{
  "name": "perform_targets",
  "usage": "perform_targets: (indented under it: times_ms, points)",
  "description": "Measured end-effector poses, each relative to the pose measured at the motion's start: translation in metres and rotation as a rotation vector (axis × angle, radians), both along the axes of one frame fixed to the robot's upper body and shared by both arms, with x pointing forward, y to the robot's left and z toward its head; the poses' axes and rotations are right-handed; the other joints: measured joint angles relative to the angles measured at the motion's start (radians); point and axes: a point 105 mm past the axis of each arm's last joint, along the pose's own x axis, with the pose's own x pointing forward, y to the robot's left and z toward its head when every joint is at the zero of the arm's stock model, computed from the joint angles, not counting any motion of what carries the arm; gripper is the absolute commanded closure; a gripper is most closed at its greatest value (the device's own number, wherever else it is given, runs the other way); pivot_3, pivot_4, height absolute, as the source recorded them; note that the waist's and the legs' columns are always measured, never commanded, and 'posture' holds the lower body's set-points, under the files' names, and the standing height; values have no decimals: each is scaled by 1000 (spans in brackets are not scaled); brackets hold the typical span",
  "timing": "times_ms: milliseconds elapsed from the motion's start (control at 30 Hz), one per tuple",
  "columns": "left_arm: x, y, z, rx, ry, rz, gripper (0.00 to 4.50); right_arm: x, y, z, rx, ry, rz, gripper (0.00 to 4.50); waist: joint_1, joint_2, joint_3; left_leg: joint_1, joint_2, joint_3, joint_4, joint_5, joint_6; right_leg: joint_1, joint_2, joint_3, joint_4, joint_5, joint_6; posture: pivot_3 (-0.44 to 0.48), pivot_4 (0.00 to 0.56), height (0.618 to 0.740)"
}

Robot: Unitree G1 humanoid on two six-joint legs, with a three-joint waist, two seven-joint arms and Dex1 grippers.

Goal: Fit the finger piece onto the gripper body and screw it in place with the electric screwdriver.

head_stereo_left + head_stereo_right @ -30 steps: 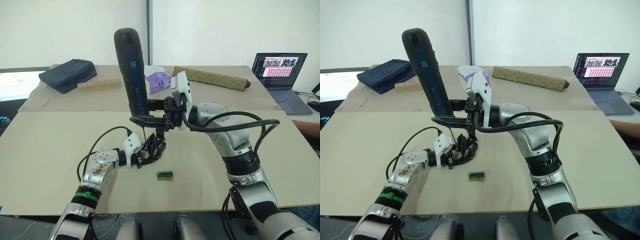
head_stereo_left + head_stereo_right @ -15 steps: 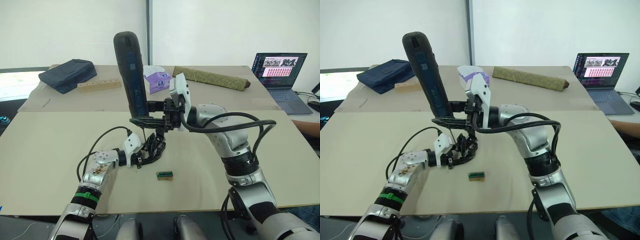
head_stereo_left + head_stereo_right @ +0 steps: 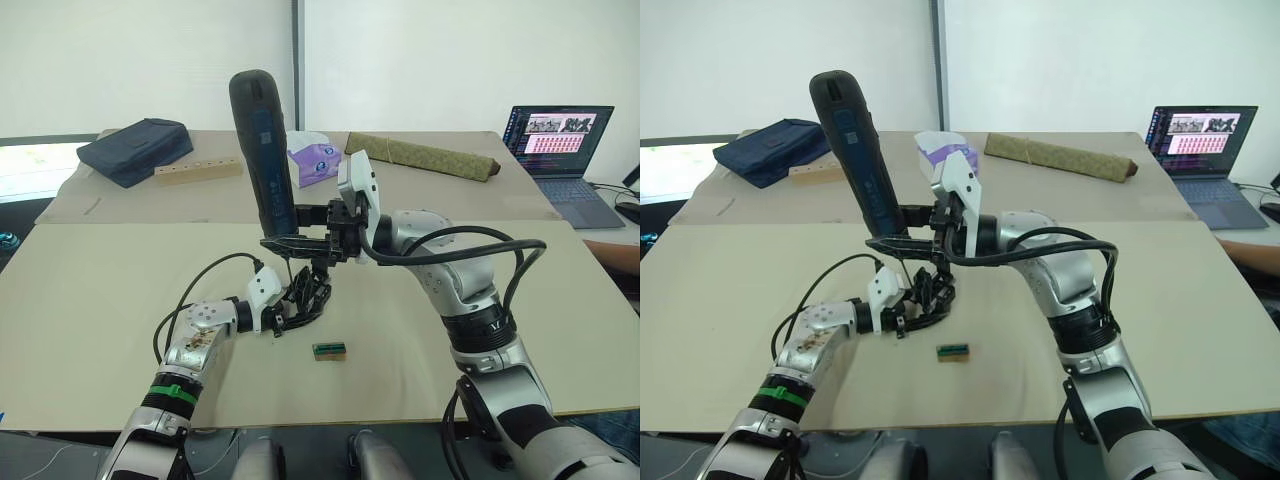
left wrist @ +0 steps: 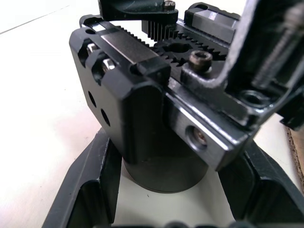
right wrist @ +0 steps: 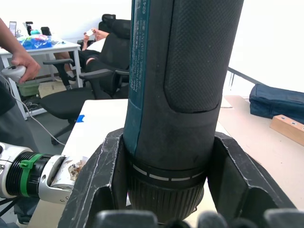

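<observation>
right gripper [image 3: 292,228] pinches the electric screwdriver [image 3: 262,150] near its lower end. i see its long axis nearly upright, rounded end high and tilted slightly toward my left, thin bit pointing down at the gripper body [image 3: 308,295]. left gripper [image 3: 290,310] clamps that body's round base on the table [image 3: 100,290], its fingers [image 4: 90,185] on either side, toothed slide facing up. a small green-and-brown block [image 3: 329,349] lies just beside it.
</observation>
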Motion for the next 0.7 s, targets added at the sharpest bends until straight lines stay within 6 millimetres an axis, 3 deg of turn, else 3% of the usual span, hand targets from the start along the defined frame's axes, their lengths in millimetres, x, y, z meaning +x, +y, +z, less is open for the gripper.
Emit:
perform_targets:
  times_ms: [700]
  points:
    - [0, 0, 0, 0, -1, 0, 2199, -2, 1, -9, -11, 26, 16, 2563, -1, 0, 0, 0, 0, 0, 0, 0, 0, 0, 0, 0, 0, 0, 0, 0, 150, 740]
